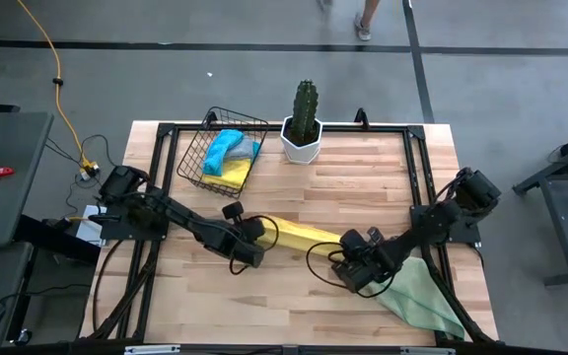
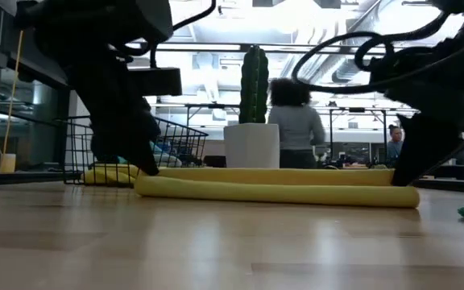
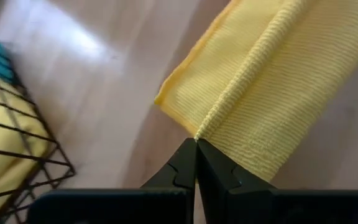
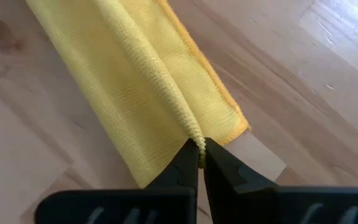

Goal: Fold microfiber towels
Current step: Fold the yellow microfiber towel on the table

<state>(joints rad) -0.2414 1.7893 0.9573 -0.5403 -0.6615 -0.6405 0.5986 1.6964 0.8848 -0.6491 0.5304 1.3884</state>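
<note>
Both tools clamped on the yellow towel (image 1: 304, 234): left tool (image 3: 196, 144) and right tool (image 4: 201, 144) each pinched an end ridge, likely to fold it mid-desk (image 1: 294, 296).

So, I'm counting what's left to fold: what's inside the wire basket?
The wire basket holds turquoise, grey and yellow towels. Anything beneath them is covered, so I can't tell if more cloths lie there.
</note>
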